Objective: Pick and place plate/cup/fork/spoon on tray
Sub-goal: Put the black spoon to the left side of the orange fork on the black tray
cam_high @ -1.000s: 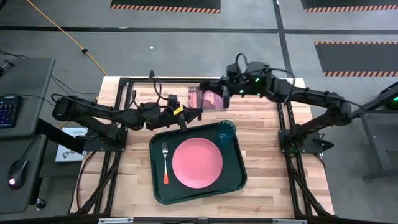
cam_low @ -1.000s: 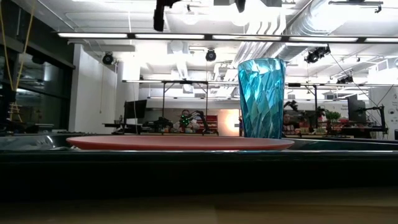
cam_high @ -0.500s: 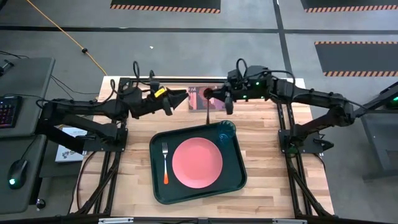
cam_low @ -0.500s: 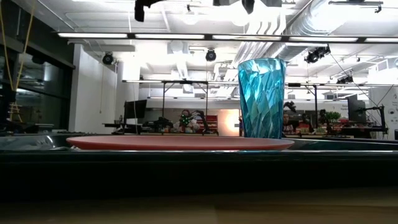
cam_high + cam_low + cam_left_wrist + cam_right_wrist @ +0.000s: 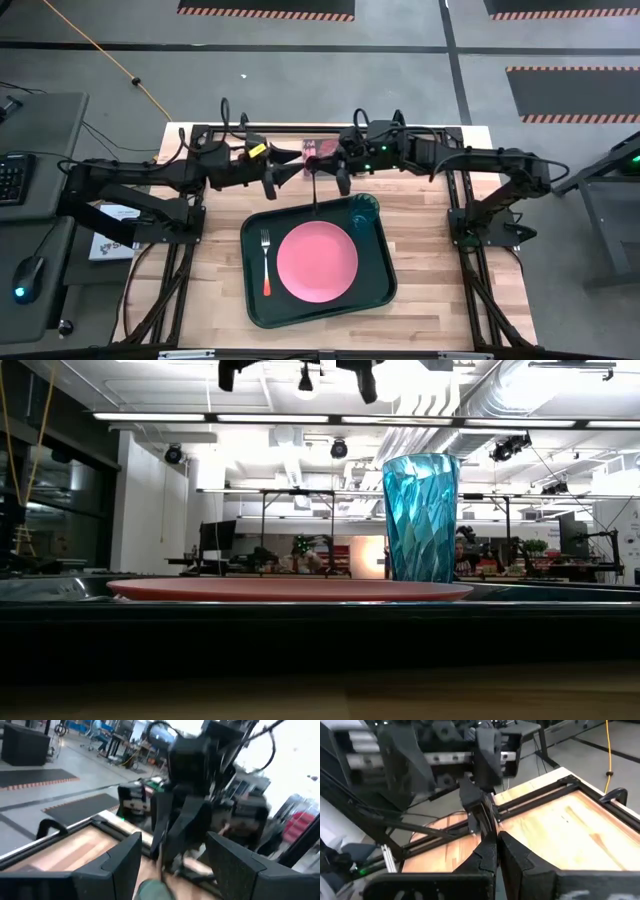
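The dark green tray (image 5: 318,263) lies mid-table. On it rest the pink plate (image 5: 317,262), the orange-handled fork (image 5: 266,262) by its left rim and the teal cup (image 5: 364,210) in its far right corner. The thin spoon (image 5: 316,195) hangs over the tray's far rim, and my right gripper (image 5: 322,170) is shut on it. My left gripper (image 5: 285,175) stands open just left of it, holding nothing, with its fingers (image 5: 120,862) wide apart and facing the right gripper. My right gripper pinches the spoon at its upper end (image 5: 317,177) between its two shut fingers (image 5: 512,855). The fingers come in about level from the table's right and lie across the spoon. The spoon hangs straight down below them, clear of the tray.
A maroon picture card (image 5: 322,150) lies on the table's far edge behind both grippers. The black frame rails (image 5: 455,215) run along the table's left and right sides. Bare wood shows to the right of the tray (image 5: 440,270).
My left gripper has opened and drawn back from over the tray's far rim toward the table's far left. My right gripper, still shut, has carried the hanging spoon toward the table's left, to above the tray's far rim.
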`<state>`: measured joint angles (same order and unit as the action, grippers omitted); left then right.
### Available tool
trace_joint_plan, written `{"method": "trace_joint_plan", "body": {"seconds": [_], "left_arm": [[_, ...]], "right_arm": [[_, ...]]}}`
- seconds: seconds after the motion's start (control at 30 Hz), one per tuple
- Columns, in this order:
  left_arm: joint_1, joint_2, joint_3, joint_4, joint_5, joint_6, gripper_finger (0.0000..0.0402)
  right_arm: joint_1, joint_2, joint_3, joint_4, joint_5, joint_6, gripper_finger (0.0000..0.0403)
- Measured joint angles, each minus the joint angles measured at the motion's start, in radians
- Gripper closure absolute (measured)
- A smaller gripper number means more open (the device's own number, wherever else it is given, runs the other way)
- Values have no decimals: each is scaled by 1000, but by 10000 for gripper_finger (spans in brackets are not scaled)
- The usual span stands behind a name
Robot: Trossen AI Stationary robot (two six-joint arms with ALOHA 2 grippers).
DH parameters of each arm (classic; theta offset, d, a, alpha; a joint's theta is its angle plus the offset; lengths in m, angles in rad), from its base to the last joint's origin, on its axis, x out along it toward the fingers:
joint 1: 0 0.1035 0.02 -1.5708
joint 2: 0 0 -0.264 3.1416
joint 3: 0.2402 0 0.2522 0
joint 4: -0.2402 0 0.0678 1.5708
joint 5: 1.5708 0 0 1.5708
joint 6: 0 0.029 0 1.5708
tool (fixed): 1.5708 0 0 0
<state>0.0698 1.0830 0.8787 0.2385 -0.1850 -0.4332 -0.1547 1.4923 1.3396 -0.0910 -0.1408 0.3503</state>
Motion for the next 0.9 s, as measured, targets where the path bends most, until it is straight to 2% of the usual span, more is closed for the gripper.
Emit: {"method": "trace_joint_plan", "body": {"seconds": [0.3,0.47,0.63,0.73,0.9], "left_arm": [[27,18,-2,-104,7,13,190],[65,24,-1,-117,69,15,199],[87,22,-1,-113,153,8,237],[88,22,-1,-109,159,9,264],[88,29,0,-103,193,26,328]], "right_arm": [[5,46,0,15,8,12,403],[12,62,0,40,2,8,403],[12,60,0,52,6,-4,403],[11,58,0,57,-2,-12,403],[11,58,0,57,-26,-18,403]]}}
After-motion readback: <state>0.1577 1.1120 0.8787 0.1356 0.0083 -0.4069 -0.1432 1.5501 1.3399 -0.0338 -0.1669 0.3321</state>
